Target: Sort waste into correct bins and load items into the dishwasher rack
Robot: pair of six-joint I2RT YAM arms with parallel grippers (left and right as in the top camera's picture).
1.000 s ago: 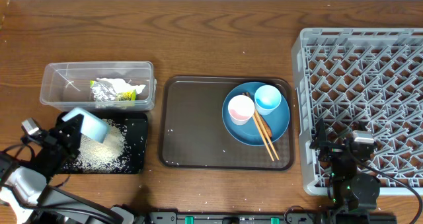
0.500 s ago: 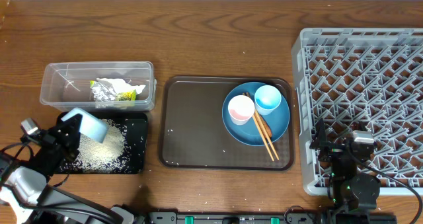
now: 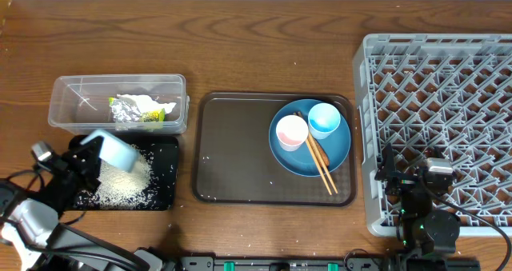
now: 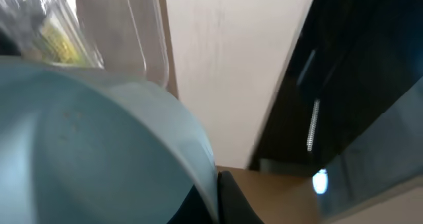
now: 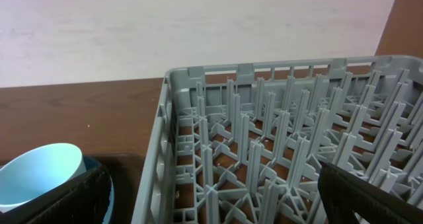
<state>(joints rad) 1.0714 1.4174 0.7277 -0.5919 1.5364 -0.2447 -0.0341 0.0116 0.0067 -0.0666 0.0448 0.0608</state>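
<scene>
Gripping one white-blue bowl (image 3: 112,149) tilted over one black tray (image 3: 166,199) of rice (image 3: 128,179) at eight o'clock, left fingers (image 3: 82,161) are closed; right fingers (image 5: 370,197) gape over one rack (image 3: 448,87) at four o'clock.

Tabletop (image 3: 264,47): brown wood grain, seen from overhead. Four items rest directly on it.
1. Clear plastic tub (image 3: 64,111), at 9 o'clock.
2. Black tray (image 3: 164,195), at 8 o'clock, its far edge against the tub.
3. Brown serving tray (image 3: 232,159), centre, near the black tray.
4. Grey dishwasher rack (image 3: 448,79), at 3 o'clock, just beside the brown serving tray.
</scene>
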